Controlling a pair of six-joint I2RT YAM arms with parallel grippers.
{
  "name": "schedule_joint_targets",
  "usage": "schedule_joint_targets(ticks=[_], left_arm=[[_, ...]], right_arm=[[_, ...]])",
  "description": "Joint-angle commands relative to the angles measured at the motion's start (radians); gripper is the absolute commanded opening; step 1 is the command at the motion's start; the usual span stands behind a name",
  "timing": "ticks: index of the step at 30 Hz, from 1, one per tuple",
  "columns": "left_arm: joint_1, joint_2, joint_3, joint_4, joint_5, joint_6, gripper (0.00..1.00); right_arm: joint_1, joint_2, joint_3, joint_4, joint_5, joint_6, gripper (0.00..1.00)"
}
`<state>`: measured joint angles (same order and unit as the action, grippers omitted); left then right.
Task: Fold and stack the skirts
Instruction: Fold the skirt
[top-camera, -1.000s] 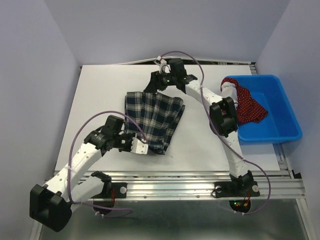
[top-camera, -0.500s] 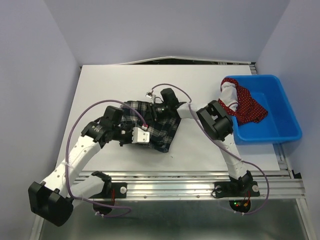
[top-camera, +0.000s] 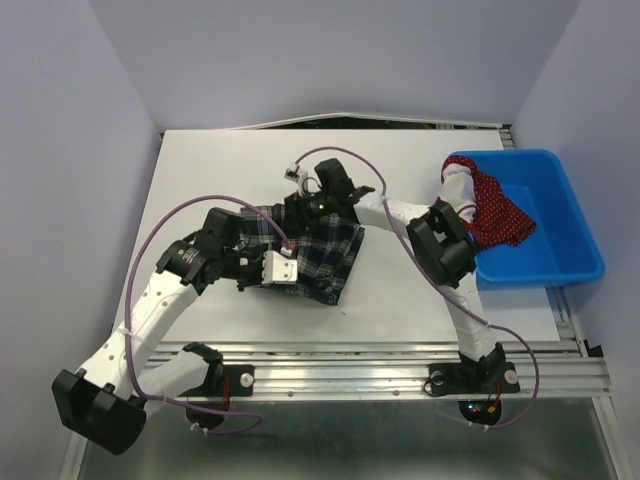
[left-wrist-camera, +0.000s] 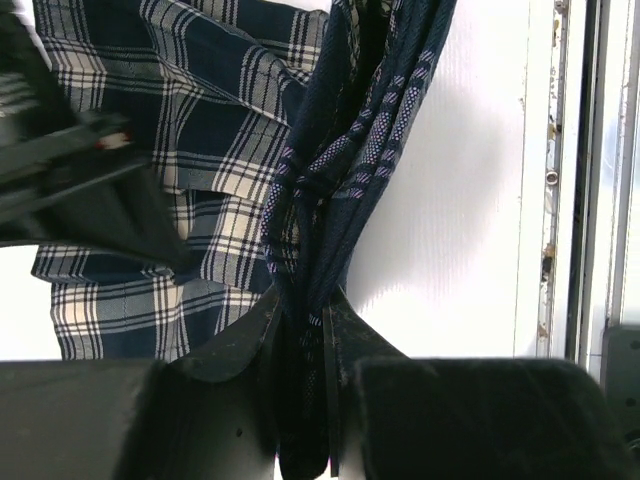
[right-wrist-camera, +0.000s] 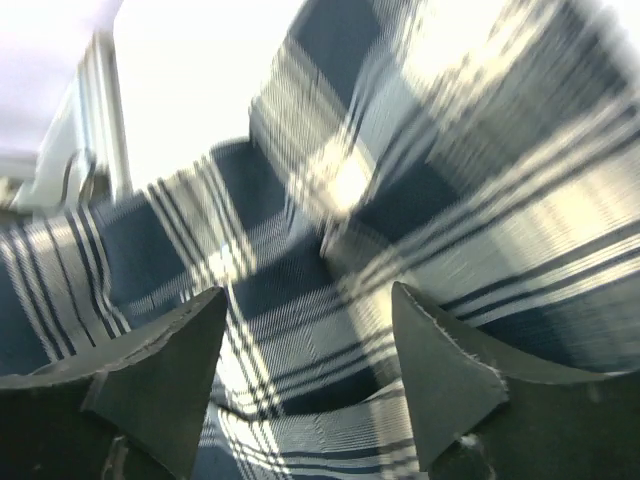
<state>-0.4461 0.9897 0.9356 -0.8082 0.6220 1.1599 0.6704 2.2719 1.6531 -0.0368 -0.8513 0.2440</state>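
The plaid skirt (top-camera: 325, 252) lies folded over itself on the white table (top-camera: 200, 180), between my two grippers. My left gripper (top-camera: 285, 275) is shut on a bunched fold of its near edge; in the left wrist view the cloth (left-wrist-camera: 200, 150) is pinched between the jaws (left-wrist-camera: 305, 300) and hangs in a dark strip. My right gripper (top-camera: 300, 207) is open just above the skirt's far left part; in the right wrist view the blurred plaid (right-wrist-camera: 330, 250) lies below the spread fingers (right-wrist-camera: 310, 330), nothing held. The red polka-dot skirt (top-camera: 497, 212) is heaped in the blue bin.
The blue plastic bin (top-camera: 555, 250) stands at the table's right edge, the right arm's elbow (top-camera: 443, 243) close beside it. Metal rails (top-camera: 380, 375) run along the near edge, also in the left wrist view (left-wrist-camera: 590, 200). Purple cables loop over both arms.
My right gripper carried the skirt's far edge toward the near side, folding it over, then let go and drew back slightly. My left gripper moved up, still holding the near edge.
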Motion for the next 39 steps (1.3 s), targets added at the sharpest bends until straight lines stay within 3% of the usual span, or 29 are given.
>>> schedule_joint_targets(ticks=[1,5,10,18,23,26,32,39], left_arm=[[-0.005,-0.054,-0.017,-0.012,0.047,-0.011,0.00],[-0.005,-0.066,-0.012,-0.020,0.047,-0.032,0.00],[-0.005,-0.046,0.019,-0.049,0.053,-0.042,0.00],[-0.005,0.061,0.104,0.012,0.035,-0.123,0.00],[0.009,0.173,0.183,0.098,-0.002,-0.152,0.00],[0.020,0.263,0.221,0.147,-0.048,-0.167,0.00],[0.064,0.421,0.307,0.279,-0.088,-0.223,0.00],[0.075,0.555,0.321,0.455,-0.179,-0.243,0.00]], right_arm=[[-0.081,-0.075,0.225,-0.038,0.104,-0.074,0.75],[-0.144,0.006,0.327,-0.040,0.107,-0.067,0.79],[-0.157,0.104,0.315,-0.035,0.074,-0.146,0.85],[-0.126,0.195,0.264,-0.023,-0.005,-0.117,0.68],[-0.117,0.169,0.167,0.015,-0.041,-0.109,0.44],[-0.106,0.144,0.108,0.070,-0.063,-0.109,0.37],[-0.106,0.104,0.028,0.110,-0.147,-0.094,0.31],[-0.097,0.094,0.020,0.127,-0.212,-0.078,0.31]])
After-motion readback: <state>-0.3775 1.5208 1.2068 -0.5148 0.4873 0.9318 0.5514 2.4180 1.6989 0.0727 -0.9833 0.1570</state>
